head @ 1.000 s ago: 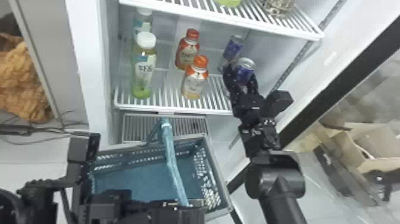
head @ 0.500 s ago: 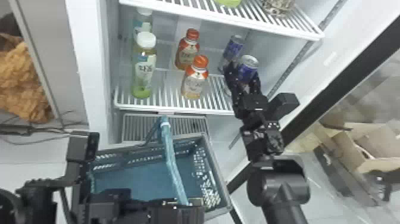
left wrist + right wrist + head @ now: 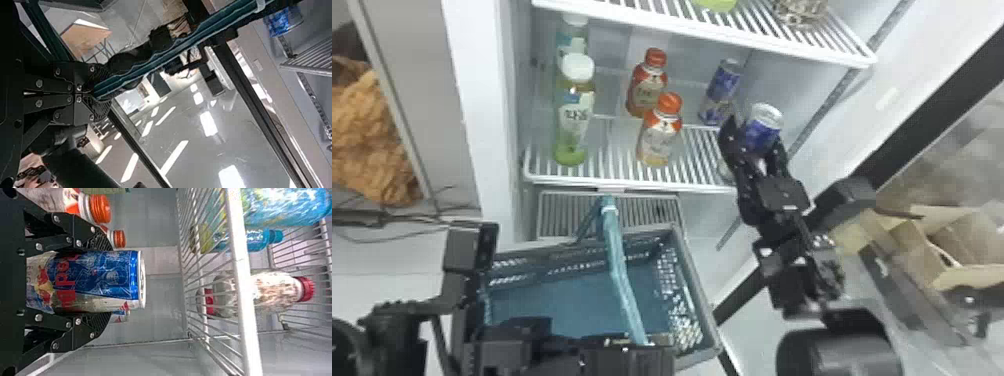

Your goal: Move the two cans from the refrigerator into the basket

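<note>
Can (image 3: 121, 276) sits roughly upright, gripped by the right gripper (image 3: 104, 282); basket (image 3: 557, 300) (its goal) lies lower, leftward.

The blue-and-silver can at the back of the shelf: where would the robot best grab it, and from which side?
Probably around the middle of the back can, from the shelf's open front, one finger either side: it stands upright, with a straight, round body. An orange-capped bottle stands to its left. The front can, in the right pincer, should go first.
</note>
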Controlling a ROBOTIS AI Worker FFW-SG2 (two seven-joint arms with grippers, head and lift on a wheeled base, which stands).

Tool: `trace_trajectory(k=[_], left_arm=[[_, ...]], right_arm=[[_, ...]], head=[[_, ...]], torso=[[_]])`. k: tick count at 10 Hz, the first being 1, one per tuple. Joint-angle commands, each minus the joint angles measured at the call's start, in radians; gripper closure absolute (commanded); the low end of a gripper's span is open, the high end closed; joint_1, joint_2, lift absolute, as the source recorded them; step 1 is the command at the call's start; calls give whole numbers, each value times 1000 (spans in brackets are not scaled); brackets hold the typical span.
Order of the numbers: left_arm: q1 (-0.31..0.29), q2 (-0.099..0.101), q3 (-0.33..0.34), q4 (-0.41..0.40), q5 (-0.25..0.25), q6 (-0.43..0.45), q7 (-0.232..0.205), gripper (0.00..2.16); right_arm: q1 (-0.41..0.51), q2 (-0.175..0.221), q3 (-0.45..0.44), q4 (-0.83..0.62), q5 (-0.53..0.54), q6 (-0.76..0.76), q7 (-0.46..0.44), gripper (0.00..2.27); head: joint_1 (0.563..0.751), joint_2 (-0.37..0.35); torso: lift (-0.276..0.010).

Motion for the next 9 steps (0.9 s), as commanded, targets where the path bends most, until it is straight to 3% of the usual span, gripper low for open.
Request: trace_trajectory(k=[1, 6, 9], left_arm=[[4, 0, 1, 0, 0, 0, 0, 1190], [4, 0, 1, 0, -4, 12, 0, 1190], [6, 0, 1, 0, -8, 20, 0, 1190]], right_arm=[[113, 12, -24, -142, -1, 48, -17, 892], [366, 27, -52, -421, -79, 151, -23, 892], [486, 7, 18, -564, -167, 230, -21, 892]], head=[[695, -350], [695, -350], [695, -350]], torso=[[-266], [-266], [-266]])
